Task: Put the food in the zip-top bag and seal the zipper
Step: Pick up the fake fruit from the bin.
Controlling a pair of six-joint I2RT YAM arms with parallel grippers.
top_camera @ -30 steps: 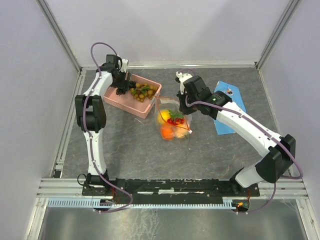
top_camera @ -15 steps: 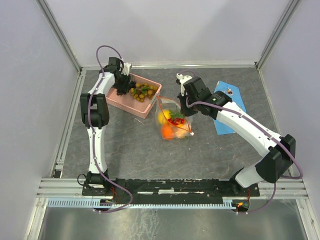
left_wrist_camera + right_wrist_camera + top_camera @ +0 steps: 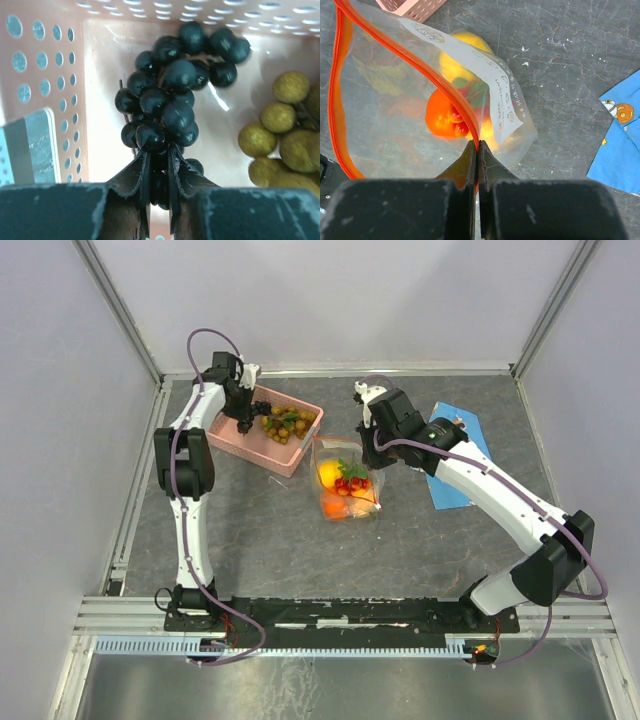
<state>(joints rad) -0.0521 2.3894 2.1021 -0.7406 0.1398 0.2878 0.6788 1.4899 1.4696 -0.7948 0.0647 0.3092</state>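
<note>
The left gripper [image 3: 159, 165] is reaching into the pink basket [image 3: 60, 75] near the table's far left corner. Its fingers are pinching nearly together on the lower end of a dark grape bunch [image 3: 170, 95], with yellow-green grapes [image 3: 285, 135] lying just beside. The right gripper [image 3: 477, 150] is clamping the red zipper [image 3: 415, 57] of the bag [image 3: 385, 115], propping its mouth open near the table's middle. A lemon [image 3: 452, 65], an orange [image 3: 437, 117] and cherries [image 3: 350, 481] are sitting inside. To do this step well, the left arm should be lifting straight up so the bunch clears the basket wall, while the right is holding the mouth wide and steady. Pinching so few grapes is probably risking a slip.
</note>
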